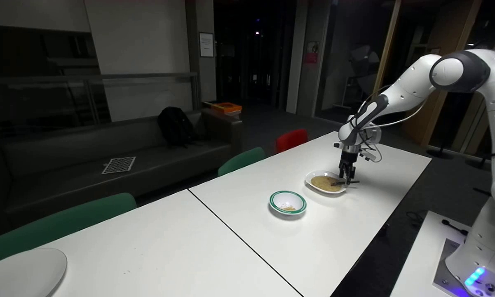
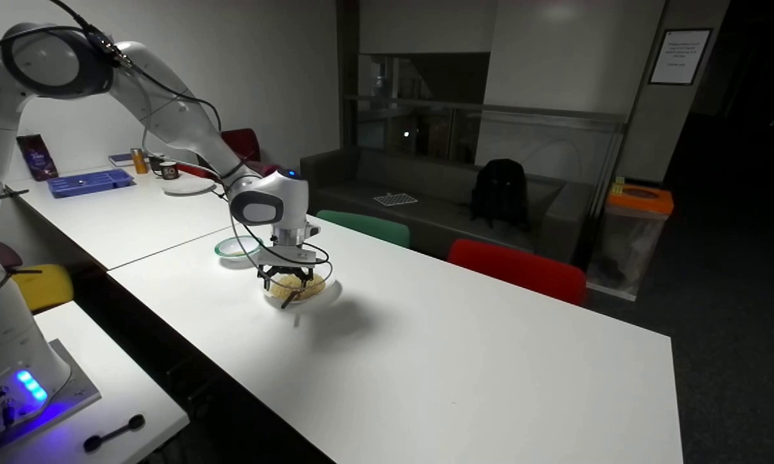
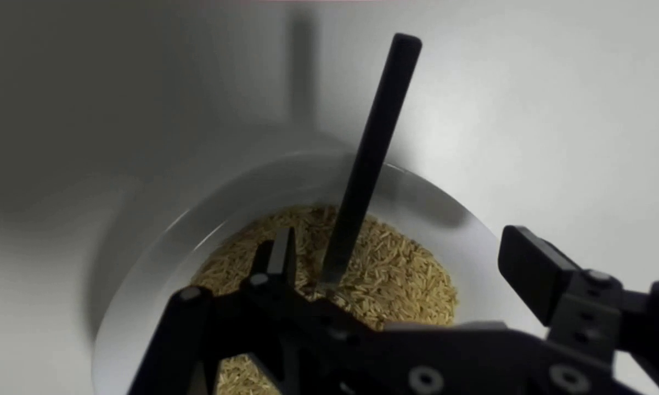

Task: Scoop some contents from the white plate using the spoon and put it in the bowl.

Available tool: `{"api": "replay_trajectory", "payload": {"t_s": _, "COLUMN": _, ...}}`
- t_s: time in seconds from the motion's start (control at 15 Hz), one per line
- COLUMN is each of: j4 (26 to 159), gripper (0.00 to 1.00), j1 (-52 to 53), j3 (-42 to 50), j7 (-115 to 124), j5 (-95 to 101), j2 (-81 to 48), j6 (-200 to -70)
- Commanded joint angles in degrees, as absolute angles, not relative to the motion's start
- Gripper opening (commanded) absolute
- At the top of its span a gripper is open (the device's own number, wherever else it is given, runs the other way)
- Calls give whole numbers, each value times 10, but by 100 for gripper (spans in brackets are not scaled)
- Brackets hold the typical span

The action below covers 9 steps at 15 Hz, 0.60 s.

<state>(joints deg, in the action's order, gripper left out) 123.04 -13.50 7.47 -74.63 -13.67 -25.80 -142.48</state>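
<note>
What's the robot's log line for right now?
jaws: open, holding nothing | spoon: in grains, sticking out past white plate | bowl: some tan bits inside

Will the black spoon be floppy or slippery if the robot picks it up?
The spoon is probably stiff: its handle runs straight past the rim of the white plate without drooping. It might slip or twist when pinched, since the handle looks slim and smooth. It may flick some grains, because its lower end sits among them.
</note>
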Motion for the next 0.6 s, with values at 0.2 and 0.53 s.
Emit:
{"api": "replay_trajectory", "payload": {"t_s": 0.2, "j4": 1179, "gripper": 100, "j1": -156, "j3": 54, "j7": -697, "j5": -105, "j2": -304, "j6": -1420}}
{"api": "replay_trajectory", "payload": {"t_s": 0.53, "j4": 1164, "gripper": 73, "j1": -158, "j3": 49, "j7": -680, "j5": -86, "j2": -318, "j6": -1415}}
